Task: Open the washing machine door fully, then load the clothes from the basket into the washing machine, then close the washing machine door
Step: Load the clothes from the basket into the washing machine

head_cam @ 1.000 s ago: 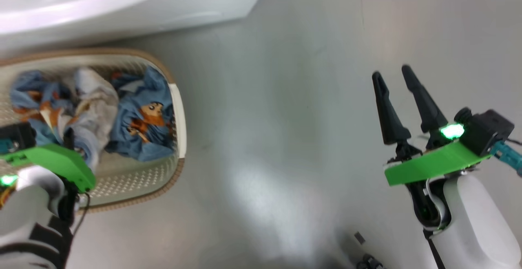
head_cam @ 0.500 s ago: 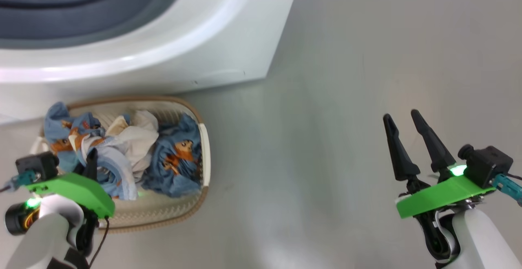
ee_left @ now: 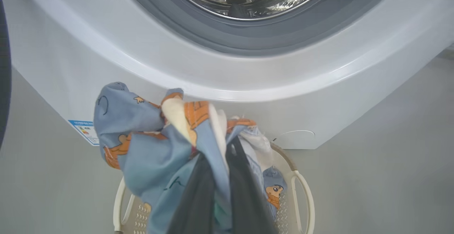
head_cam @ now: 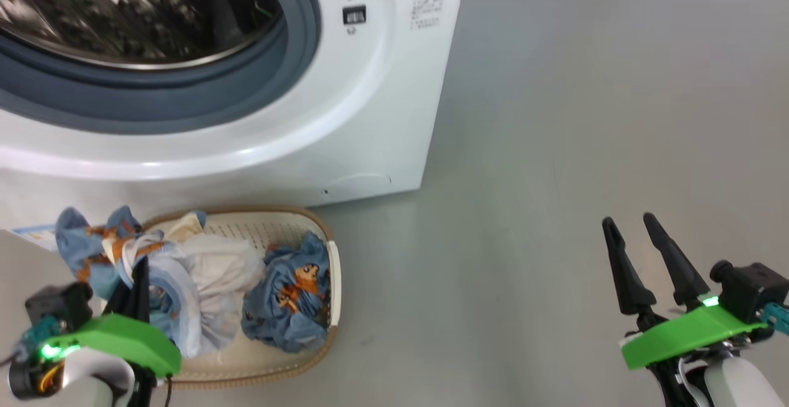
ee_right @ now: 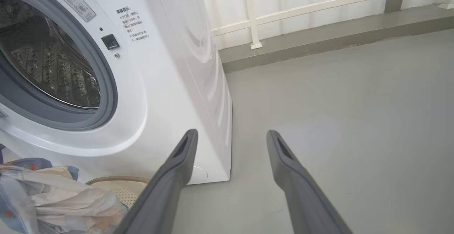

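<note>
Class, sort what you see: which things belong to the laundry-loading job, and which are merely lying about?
Job: washing machine, basket, clothes, left gripper clamped on clothes.
Lying about: white railing, grey floor, right gripper, open and empty.

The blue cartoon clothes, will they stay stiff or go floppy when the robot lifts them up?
Probably floppy: the clothes droop in loose folds around the jaws. Likely light too, since the thin fabric bunches up small. They may snag: the white piece looks tangled with them over the basket.
</note>
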